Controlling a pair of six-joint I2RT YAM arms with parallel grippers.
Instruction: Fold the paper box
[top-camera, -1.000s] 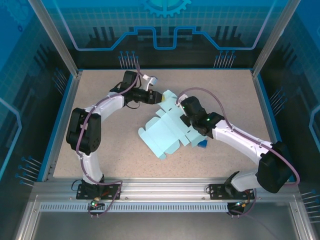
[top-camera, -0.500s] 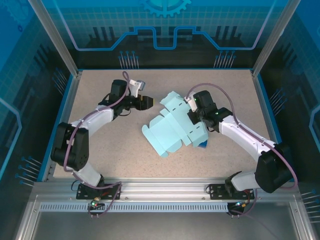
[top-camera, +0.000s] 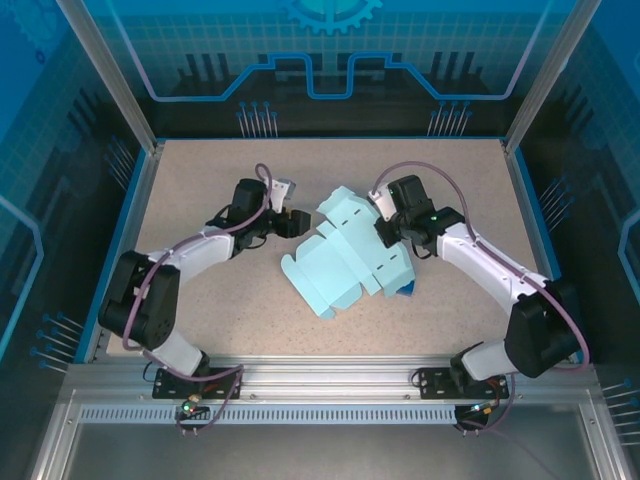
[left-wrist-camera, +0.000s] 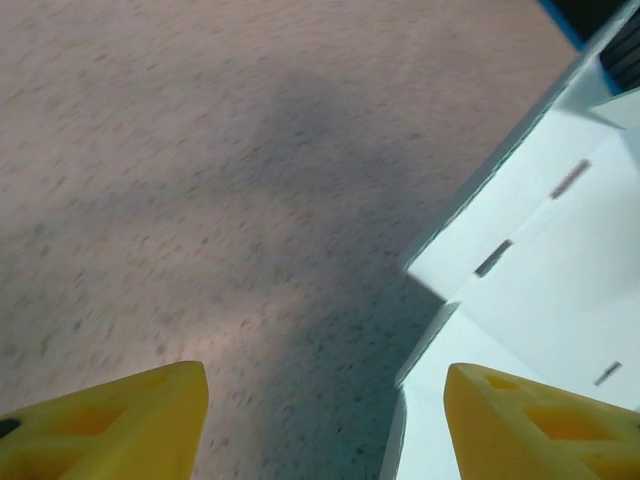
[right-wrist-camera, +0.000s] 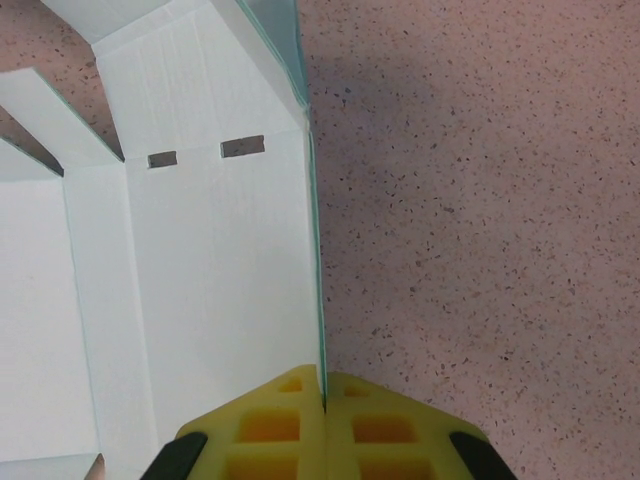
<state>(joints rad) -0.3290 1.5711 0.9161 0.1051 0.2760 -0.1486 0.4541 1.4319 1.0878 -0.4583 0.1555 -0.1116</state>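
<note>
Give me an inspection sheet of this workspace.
Surface: speckled beige table, flat.
Job's things: paper box, a die-cut sheet, partly folded, mid-table.
Clutter: small dark blue piece at the sheet's right edge, partly covered.
Grippers: left gripper, jaws open beside the sheet's left edge; right gripper, jaws shut on a sheet edge.
Cables: purple cables loop along both arms.
Surroundings: aluminium rail, blue panels.

A speckled beige tabletop (top-camera: 200, 300) spreads beneath the left gripper (top-camera: 299, 223); beyond it, translucent blue patterned panels (top-camera: 330, 50) stand between silver aluminium posts (top-camera: 108, 70), evenly lit.
</note>
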